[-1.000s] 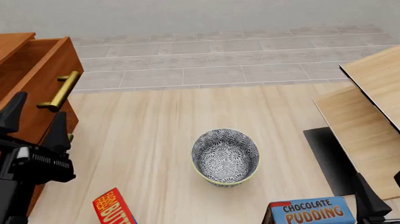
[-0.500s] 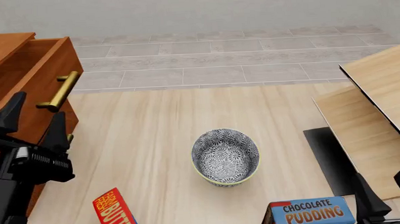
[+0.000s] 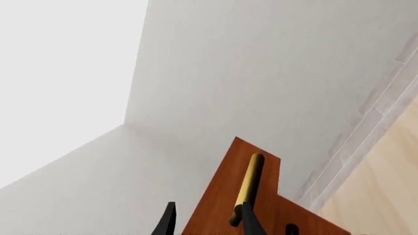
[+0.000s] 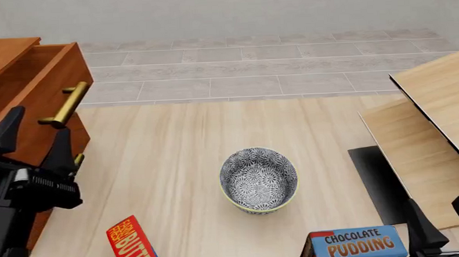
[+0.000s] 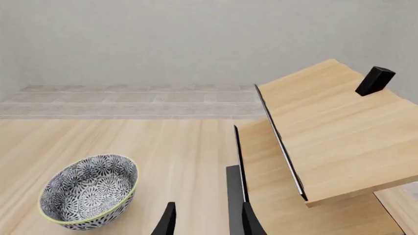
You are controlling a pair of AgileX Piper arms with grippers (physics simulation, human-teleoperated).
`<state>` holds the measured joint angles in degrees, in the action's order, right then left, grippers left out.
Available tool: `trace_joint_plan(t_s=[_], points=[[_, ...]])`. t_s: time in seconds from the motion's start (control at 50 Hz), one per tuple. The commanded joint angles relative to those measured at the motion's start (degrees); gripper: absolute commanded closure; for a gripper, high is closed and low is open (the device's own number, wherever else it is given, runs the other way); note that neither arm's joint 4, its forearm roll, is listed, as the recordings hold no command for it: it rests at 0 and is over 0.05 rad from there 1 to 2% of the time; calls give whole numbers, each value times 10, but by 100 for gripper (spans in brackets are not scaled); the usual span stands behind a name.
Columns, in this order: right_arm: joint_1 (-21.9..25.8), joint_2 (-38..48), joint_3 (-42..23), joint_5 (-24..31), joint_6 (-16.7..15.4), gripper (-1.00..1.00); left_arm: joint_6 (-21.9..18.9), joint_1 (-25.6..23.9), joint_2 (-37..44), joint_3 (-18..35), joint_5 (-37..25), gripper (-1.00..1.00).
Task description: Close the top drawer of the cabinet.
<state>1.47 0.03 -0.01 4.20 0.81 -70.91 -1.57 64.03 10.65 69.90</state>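
Observation:
The cabinet (image 4: 1, 54) stands at the left edge of the table. Its top drawer (image 4: 55, 78) is pulled out a little, with its brass bar handle (image 4: 64, 104) facing the table. My left gripper (image 4: 32, 143) is open and empty, with one finger against the drawer front just below the handle. In the left wrist view the top drawer (image 3: 261, 203) and its handle (image 3: 248, 186) lie just past the left gripper (image 3: 209, 225). My right gripper (image 4: 444, 215) is open and empty at the front right; it also shows in the right wrist view (image 5: 207, 223).
A patterned bowl (image 4: 259, 179) sits mid-table and shows in the right wrist view (image 5: 88, 191). A red butter box (image 4: 132, 246) and a chocolate pudding box (image 4: 357, 246) lie at the front edge. Pale light-wood boards (image 4: 438, 113) over a dark base (image 4: 375, 180) fill the right side.
My left gripper has moved a little to the left and up against the drawer front. The top drawer has slid slightly into the cabinet. The right arm has not moved.

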Motion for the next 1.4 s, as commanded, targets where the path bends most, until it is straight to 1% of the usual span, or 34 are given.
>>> trace_joint_plan(t_s=[0.02,0.56,0.9,1.1,1.2,1.4], points=[[1,0,0,0,-1,-100,2,19,1,-5,0,-100],[2,0,0,3,-1,-100,-2,31,14,4,0,-100],[2,0,0,2,-4,-100,-5,40,12,1,0,-100],[3,0,0,0,-4,-100,-9,46,18,10,0,-100],[0,0,0,-1,-5,-100,-2,54,20,12,0,-100],[-2,0,0,1,0,-100,-7,57,24,16,0,-100]])
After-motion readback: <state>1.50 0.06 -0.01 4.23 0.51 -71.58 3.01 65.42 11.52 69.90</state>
